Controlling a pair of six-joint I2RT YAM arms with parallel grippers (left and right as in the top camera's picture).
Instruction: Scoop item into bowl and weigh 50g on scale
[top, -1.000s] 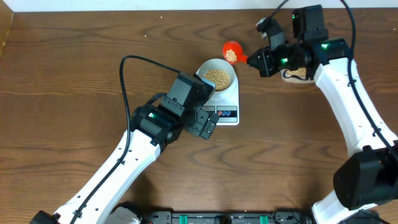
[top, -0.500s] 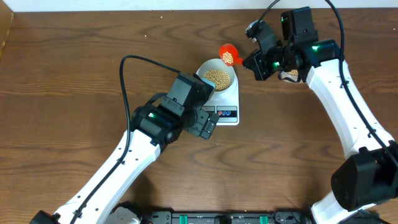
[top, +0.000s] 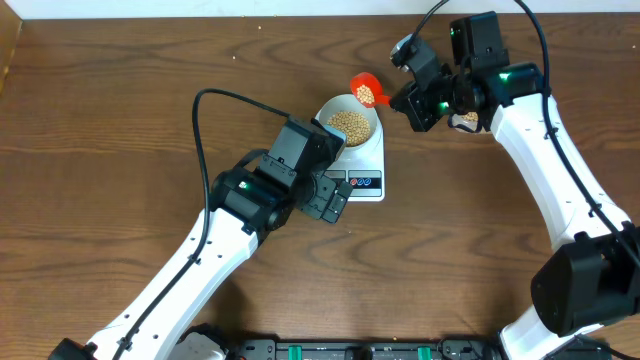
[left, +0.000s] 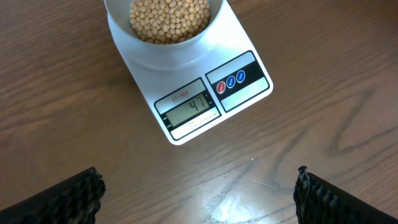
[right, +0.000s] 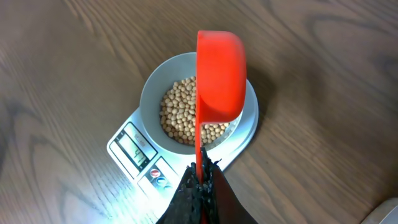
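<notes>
Compared with a second ago, the right arm has moved in only slightly towards the flat white rectangular digital scale (top: 366, 166). The small red plastic scoop (top: 365, 92) was already tipped, just at the bowl's far right rim. It is still tipped on its side at the far right rim of the small round pale grey-blue bowl with a white rim (top: 330, 108). Over the last half second it has hardly moved. The left arm has not shifted.

The right gripper (right: 200, 194) has its fingers pressed together on the scoop's thin red handle, with the cup (right: 221, 74) hanging over the bowl's edge (right: 149, 93). Some small round tan-yellow beans (top: 366, 96) are in the scoop, and many more (left: 168, 18) fill the bowl, which sits on the far end of the scale. The scale's grey display (left: 189, 109) at the near end reads 47.

The left gripper (left: 199, 204) hovers above the brown wooden tabletop (left: 323, 81) on the near side of the scale. Its black fingers (left: 68, 199) are spread wide apart, touching and holding nothing.
</notes>
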